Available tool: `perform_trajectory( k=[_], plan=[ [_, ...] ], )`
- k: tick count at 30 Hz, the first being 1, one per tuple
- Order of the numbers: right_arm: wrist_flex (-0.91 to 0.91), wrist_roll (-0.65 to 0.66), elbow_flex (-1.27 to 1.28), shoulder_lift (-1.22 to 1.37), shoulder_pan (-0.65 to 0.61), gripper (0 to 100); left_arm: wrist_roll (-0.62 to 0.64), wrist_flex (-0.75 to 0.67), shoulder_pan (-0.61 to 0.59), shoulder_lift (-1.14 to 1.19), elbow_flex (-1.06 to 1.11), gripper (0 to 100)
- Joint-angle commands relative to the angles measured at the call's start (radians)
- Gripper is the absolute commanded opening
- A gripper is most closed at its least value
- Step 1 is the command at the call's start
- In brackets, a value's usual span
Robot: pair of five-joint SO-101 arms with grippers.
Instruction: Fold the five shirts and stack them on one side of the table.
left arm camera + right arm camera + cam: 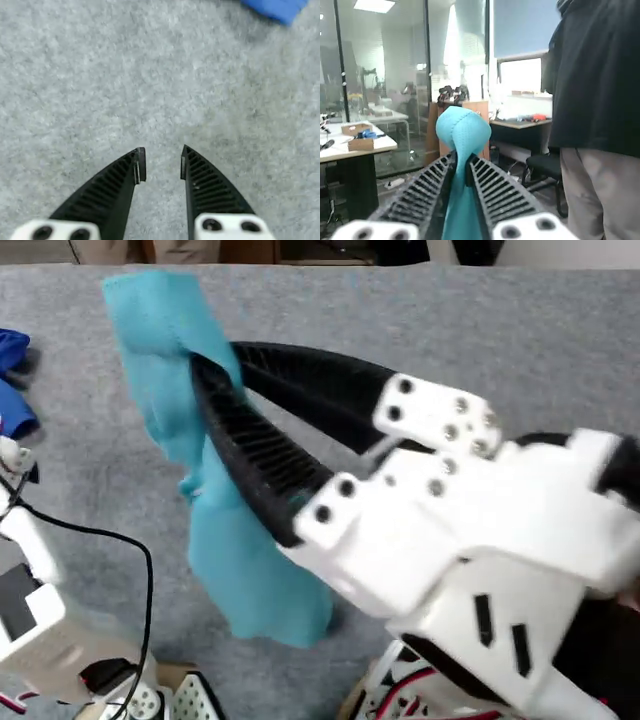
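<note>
Up off the grey table (520,330), your right gripper (215,358) has its fingers clamped on the teal shirt (240,560). In the right wrist view a rounded bunch of the cloth (462,127) pokes out past the fingertips and the rest hangs back between the jaws. From above, the shirt drapes down along the lower finger in a crumpled strip. Its lower end is near the table, though I can't say for sure that it touches.

Judging from that, the step in hand is getting this shirt laid out flat before any fold.

- Lower it slowly so the hanging end lands first, then draw the gripper away along the table so the cloth spreads instead of piling up.
- You seem to hold a bunched pinch, not a clean edge. Expect to set it down and regrip at a corner or shoulder.
- Bring in the left gripper (162,162) to pin or pull the opposite side. Its fingers stand apart with nothing between them, low over bare table.
- Mind the blue shirt (275,7) lying well ahead of the left fingertips. Keep the teal one from landing on it.
</note>
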Motion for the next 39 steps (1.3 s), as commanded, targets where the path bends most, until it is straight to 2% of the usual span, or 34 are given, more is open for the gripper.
perform_trajectory(
  k=[1,9,17,31,39],
  plan=[
    [-0.017,-0.005,0.025,-0.015,0.068,0.5,-0.008,-0.009,0.103,-0.007,0.014,13],
    [0.166,-0.005,0.14,0.05,0.568,0.5,0.029,-0.153,0.37,-0.007,0.153,13],
    [0.192,0.074,0.357,0.209,0.928,0.5,0.064,-0.255,0.502,-0.007,0.178,13],
    [0.193,0.324,0.535,0.478,1.4,0.5,0.058,-0.255,0.582,-0.005,0.207,13],
    [0.198,0.462,0.535,0.579,1.535,0.5,0.0,-0.253,0.675,-0.007,0.374,13]
  ],
)
